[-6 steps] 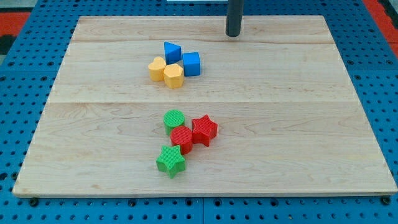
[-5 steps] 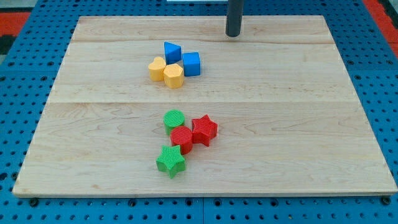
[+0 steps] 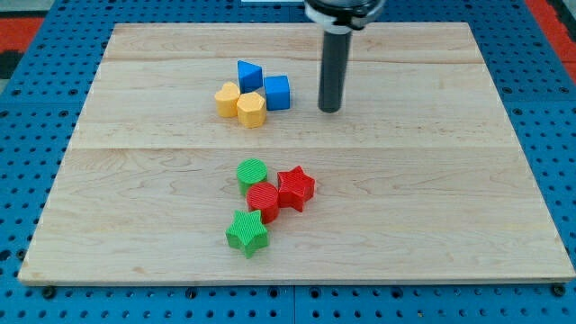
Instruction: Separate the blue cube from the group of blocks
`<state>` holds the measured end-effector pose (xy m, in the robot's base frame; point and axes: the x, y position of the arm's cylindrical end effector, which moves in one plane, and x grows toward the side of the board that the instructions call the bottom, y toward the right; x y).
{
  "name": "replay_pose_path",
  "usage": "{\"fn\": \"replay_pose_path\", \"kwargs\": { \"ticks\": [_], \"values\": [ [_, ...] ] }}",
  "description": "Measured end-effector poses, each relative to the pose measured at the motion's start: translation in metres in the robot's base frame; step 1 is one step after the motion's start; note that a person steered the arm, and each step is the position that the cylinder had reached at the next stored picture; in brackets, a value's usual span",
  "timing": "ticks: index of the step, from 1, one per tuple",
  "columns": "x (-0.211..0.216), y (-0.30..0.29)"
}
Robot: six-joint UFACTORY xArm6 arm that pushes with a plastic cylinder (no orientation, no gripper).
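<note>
Now nearer blue cube (image 3: 277, 93): my tip (image 3: 330, 110)

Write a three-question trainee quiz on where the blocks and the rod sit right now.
1. True or false: my tip touches the blue cube.
2. Which block lies nearest the view's bottom? A) red star B) green star C) blue wedge
3. How many yellow blocks sit in the upper group?

Key:
1. False; the tip stands apart, to the cube's right in the view.
2. B
3. Two, touching each other.
</note>
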<state>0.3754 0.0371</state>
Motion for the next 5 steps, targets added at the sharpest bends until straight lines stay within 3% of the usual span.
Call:
{"fn": "replay_pose_path", "kwargs": {
  "ticks": [1,3,4,5],
  "values": [
    [0.029,-0.042],
    [0.028,-0.097],
    [0.022,-0.102],
    [-0.011,-0.094]
  ]
}}
